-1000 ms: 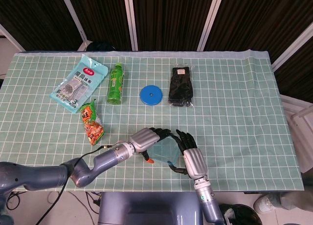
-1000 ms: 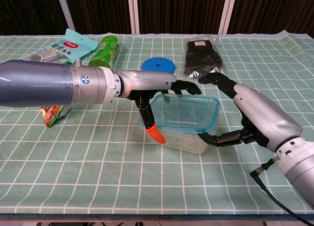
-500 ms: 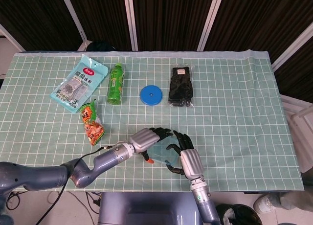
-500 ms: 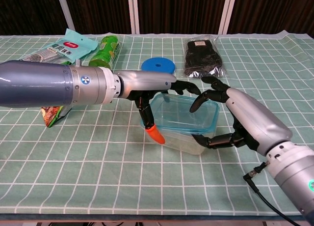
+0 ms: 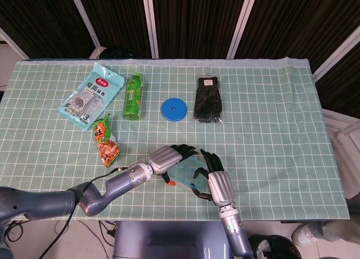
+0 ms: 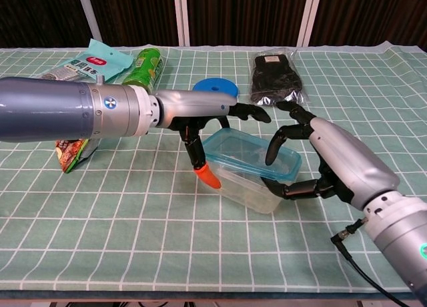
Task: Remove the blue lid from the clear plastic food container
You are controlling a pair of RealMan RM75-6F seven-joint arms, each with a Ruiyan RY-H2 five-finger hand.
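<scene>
The clear plastic food container (image 6: 245,187) lies on the green checked cloth near the front edge, with its translucent blue lid (image 6: 248,157) still seated on top. It also shows as the container (image 5: 185,174) in the head view. My right hand (image 6: 327,161) grips its right end, fingers curled over the lid and thumb along the near wall. My left hand (image 6: 200,115) hovers at the left end, fingers stretched out above the lid's far rim. Its orange-tipped thumb (image 6: 208,176) points down at the left corner. In the head view the left hand (image 5: 167,157) and right hand (image 5: 217,181) flank the container.
Further back lie a blue disc (image 5: 174,109), a green bottle (image 5: 133,96) on its side, a black packet of gloves (image 5: 208,99), a light blue snack bag (image 5: 91,95) and a red snack packet (image 5: 105,141). The table's front edge is close behind my hands.
My right hand closed its fingers onto the lid and took the container's right end. The container slid slightly right and tilted. My left hand rose a little off it.
</scene>
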